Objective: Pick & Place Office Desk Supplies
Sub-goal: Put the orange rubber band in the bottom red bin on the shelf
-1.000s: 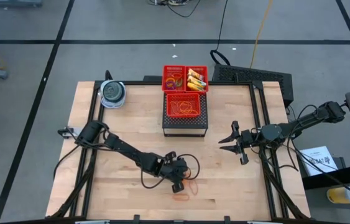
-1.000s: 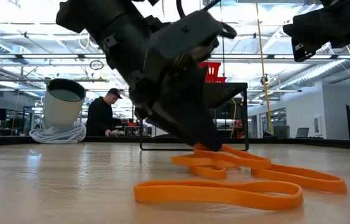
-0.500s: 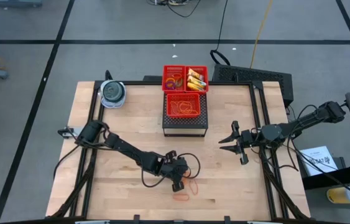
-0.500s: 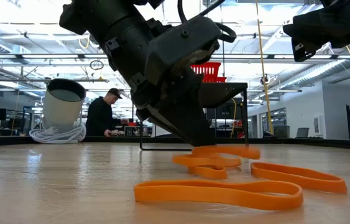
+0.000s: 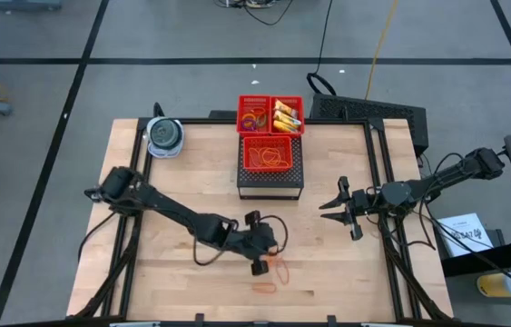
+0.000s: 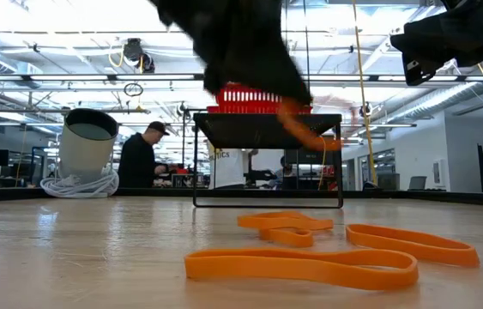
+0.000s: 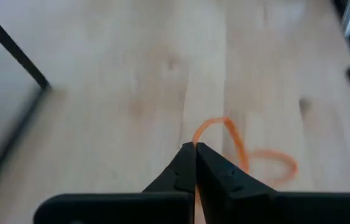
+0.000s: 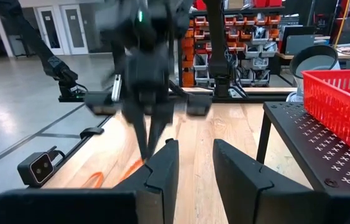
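My left gripper (image 5: 261,267) hangs above the near middle of the table, shut on a thin orange rubber band (image 6: 303,130). In the low view it (image 6: 286,93) is a dark blur high over the wood. Three more orange rubber bands (image 6: 284,227) (image 6: 408,243) (image 6: 301,267) lie flat on the table below it. My right gripper (image 5: 329,205) waits open at the table's right, clear of everything, its fingers apart in its own view (image 8: 194,167). My left gripper pinches the rubber band between its two shut fingertips (image 7: 187,155), coming down at a slant from the table's left. The band loops out past the tips (image 7: 217,122) and hangs slack below them, lifted clear of the table.
Red mesh baskets (image 5: 271,115) (image 5: 267,154) with sorted items stand on a black perforated stand (image 5: 270,177) at the far middle. A round blue-grey container (image 5: 164,136) stands at the far left. Bare wood lies between the arms.
My left gripper has shut on one rubber band on the table and risen. That band has come up clear of the wood with it. The other bands have stayed where they lay.
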You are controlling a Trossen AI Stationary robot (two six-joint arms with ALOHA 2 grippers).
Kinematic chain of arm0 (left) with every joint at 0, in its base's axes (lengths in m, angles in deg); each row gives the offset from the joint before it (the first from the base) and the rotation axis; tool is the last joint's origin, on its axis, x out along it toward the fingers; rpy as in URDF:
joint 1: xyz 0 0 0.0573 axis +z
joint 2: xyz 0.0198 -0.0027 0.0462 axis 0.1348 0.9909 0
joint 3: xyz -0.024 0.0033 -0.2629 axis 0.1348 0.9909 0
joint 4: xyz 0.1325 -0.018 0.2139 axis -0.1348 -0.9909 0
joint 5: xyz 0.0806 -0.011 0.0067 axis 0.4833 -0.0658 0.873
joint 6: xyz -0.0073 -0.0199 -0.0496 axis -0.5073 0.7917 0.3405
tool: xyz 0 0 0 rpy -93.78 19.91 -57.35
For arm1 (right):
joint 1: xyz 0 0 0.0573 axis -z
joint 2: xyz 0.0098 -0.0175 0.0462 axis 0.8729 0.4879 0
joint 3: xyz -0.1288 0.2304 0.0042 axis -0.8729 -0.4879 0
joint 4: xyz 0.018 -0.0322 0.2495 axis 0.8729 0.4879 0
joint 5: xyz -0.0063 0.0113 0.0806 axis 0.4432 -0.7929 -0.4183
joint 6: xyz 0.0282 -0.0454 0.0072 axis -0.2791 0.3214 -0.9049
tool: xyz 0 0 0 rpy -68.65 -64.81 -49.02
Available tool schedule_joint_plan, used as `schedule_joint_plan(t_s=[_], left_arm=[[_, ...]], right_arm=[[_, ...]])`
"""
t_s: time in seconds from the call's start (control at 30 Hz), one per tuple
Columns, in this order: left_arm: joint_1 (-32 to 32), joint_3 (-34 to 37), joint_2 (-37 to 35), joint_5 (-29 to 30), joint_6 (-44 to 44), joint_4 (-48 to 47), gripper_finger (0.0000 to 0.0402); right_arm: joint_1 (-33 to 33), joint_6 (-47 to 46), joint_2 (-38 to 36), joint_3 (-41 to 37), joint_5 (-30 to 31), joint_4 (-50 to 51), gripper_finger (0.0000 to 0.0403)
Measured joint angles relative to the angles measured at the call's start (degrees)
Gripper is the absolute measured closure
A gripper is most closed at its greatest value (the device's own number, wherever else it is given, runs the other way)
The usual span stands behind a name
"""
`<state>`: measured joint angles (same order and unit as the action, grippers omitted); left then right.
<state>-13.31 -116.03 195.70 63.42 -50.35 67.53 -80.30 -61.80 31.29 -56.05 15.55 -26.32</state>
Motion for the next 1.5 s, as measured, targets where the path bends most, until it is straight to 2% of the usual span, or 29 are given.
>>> schedule_joint_plan(t_s=[0.33,0.47,0.57,0.7,0.9,1.07,1.27,1.5], left_arm=[[1.97,0.00,-13.69,16.26,-15.01,0.05,0.0395],[4.67,0.00,-18.97,19.77,-20.83,0.10,0.0386],[7.68,0.00,-22.04,19.85,-24.10,0.11,0.0395],[13.09,0.00,-23.97,19.62,-24.03,-0.03,0.0392],[20.83,0.00,-23.24,16.50,-21.36,-0.42,0.0392],[25.72,0.00,-21.89,13.16,-17.26,-4.50,0.0389],[28.66,0.02,-19.30,12.76,-14.80,-7.54,0.0367],[28.75,0.02,-18.30,12.13,-11.17,-7.70,0.0364]], right_arm=[[0.01,0.00,0.02,0.00,0.01,0.01,0.0314],[-0.01,-0.12,0.02,0.01,-0.04,0.00,0.0314],[-0.01,-0.38,0.02,0.00,-0.07,-0.01,0.0314],[0.01,-0.40,0.01,0.01,-0.07,-0.03,0.0314],[-0.01,-0.40,0.02,0.00,-0.07,-0.03,0.0314],[-0.01,-0.40,0.02,0.01,-0.09,-0.10,0.0314],[0.00,-0.12,0.00,0.02,-0.11,-0.02,0.0314],[0.00,-0.03,0.00,0.02,-0.11,0.01,0.0314]])
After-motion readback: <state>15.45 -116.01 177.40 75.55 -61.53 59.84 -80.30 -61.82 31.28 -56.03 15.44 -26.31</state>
